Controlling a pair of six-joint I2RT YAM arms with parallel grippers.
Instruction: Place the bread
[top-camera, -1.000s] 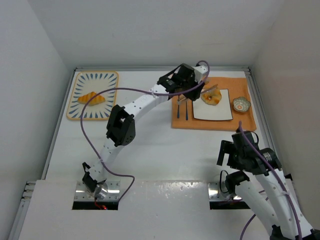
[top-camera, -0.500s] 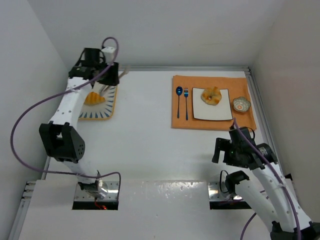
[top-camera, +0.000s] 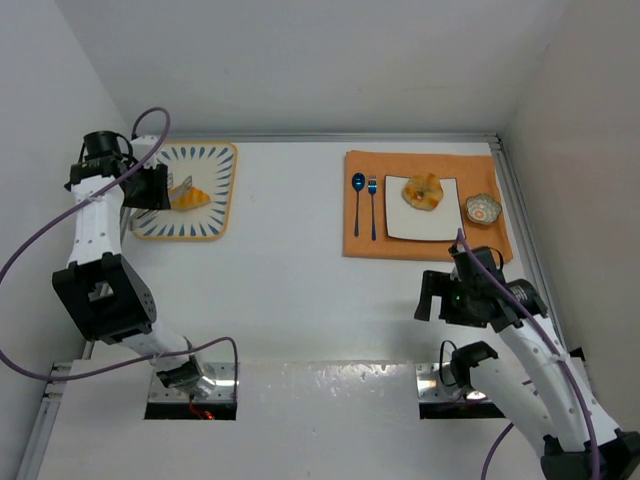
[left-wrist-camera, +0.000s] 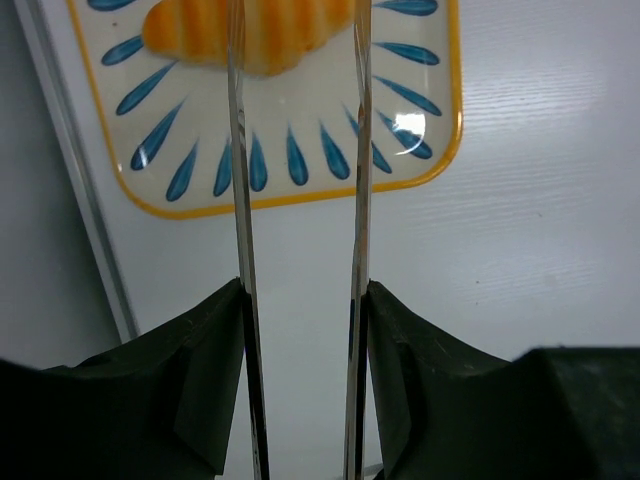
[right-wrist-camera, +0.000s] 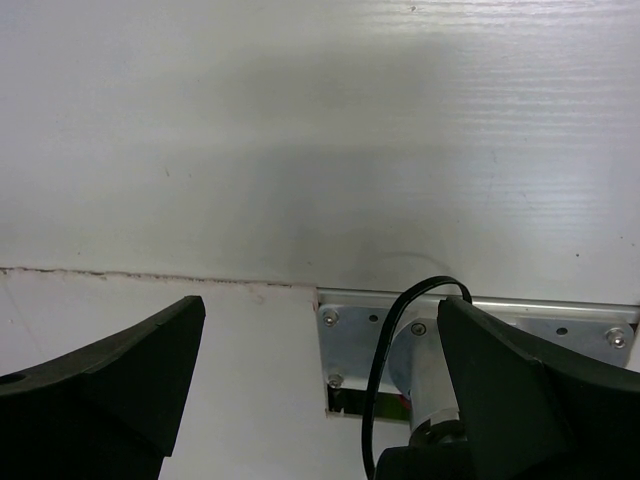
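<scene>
The bread lies in two places on the white desk (top-camera: 300, 290). The ridged croissant-like wedge (top-camera: 192, 198) rests on a cream tray (top-camera: 210, 218) with blue petal marks and an orange rim, at the far left. The round knotted bun (top-camera: 423, 192) sits on a square white plate (top-camera: 445, 224) on an orange placemat (top-camera: 400, 250) at the far right. A blue spoon (top-camera: 358, 192) and fork (top-camera: 372, 205) lie side by side on the mat, left of the plate, and a small patterned bowl (top-camera: 483, 209) stands just beside the plate's right edge. The left arm reaches out to the tray, and its left claw (top-camera: 178, 188) hangs at the wedge's left end. In the left wrist view the thin arms of the metal tongs it holds stand apart and parallel, crossing in front of the wedge (left-wrist-camera: 290, 30) and running off the top edge. Whether their tips touch the bread cannot be told. The right arm is folded back near its base, close to the placemat. The right claw (top-camera: 445, 298) points down at bare desk, its dark fingers (right-wrist-camera: 120, 370) spread wide and gripping nothing.
</scene>
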